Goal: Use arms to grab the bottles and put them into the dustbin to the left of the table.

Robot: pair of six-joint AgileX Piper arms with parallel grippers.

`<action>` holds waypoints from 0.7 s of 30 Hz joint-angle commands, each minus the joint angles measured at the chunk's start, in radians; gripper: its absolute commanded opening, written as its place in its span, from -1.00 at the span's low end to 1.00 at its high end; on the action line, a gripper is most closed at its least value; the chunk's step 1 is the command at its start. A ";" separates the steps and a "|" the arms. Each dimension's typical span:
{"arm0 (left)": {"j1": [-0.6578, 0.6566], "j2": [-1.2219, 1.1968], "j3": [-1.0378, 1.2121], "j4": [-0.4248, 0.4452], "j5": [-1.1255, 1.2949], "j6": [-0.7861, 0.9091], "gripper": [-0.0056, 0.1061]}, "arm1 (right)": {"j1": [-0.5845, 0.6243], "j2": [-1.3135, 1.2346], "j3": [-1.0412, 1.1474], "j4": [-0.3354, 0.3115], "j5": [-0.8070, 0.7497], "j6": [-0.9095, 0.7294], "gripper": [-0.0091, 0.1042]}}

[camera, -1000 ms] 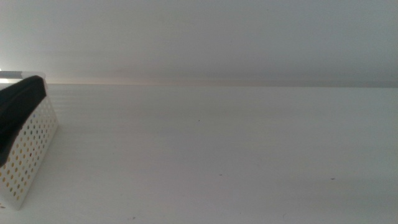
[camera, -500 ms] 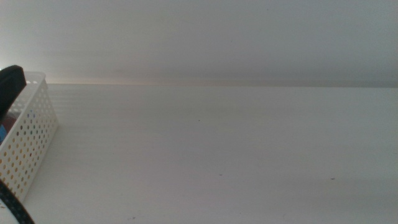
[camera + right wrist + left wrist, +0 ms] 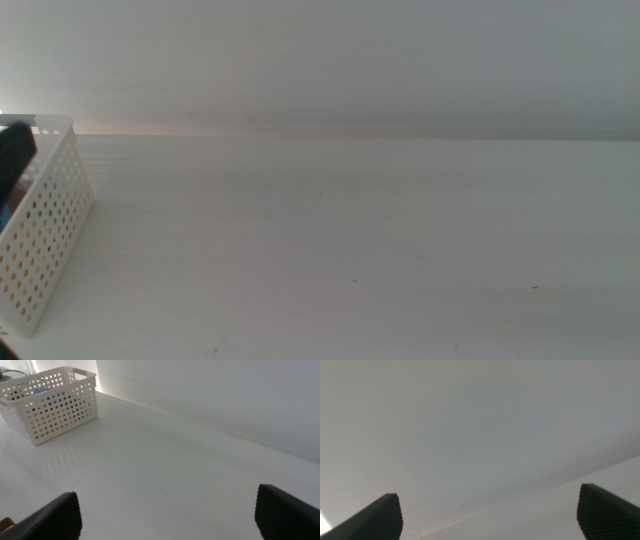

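Observation:
The white perforated dustbin (image 3: 52, 215) stands at the table's left edge; it also shows in the right wrist view (image 3: 55, 407). Blue, red and orange colours show through its holes, so the bottles (image 3: 42, 391) lie inside it, mostly hidden. A dark part of the left arm (image 3: 12, 158) shows over the dustbin at the picture's left edge. My left gripper (image 3: 489, 491) is open and empty, facing the wall. My right gripper (image 3: 167, 490) is open and empty above the table, well away from the dustbin; it is out of the middle view.
The white table (image 3: 350, 250) runs back to a plain grey wall (image 3: 350, 60). No bottle stands on the tabletop in any view.
The dark left arm, which covered the dustbin's top a second ago, has drawn back to the left; only a small piece now shows at the edge.

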State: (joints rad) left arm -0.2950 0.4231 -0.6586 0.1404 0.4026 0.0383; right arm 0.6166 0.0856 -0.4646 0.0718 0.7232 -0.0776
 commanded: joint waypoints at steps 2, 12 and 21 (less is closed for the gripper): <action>0.034 -0.061 0.083 -0.018 -0.038 0.000 0.78 | 0.002 -0.008 0.004 -0.030 -0.032 -0.007 0.79; 0.204 -0.255 0.338 -0.088 -0.040 0.000 0.78 | 0.000 -0.008 0.118 -0.213 -0.131 -0.005 0.79; 0.259 -0.294 0.421 -0.088 -0.135 0.000 0.78 | -0.158 -0.006 0.203 -0.098 -0.216 -0.005 0.79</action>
State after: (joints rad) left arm -0.0414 0.1325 -0.2524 0.0611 0.3176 0.0383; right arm 0.4954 0.0830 -0.2722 -0.0469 0.5438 -0.0776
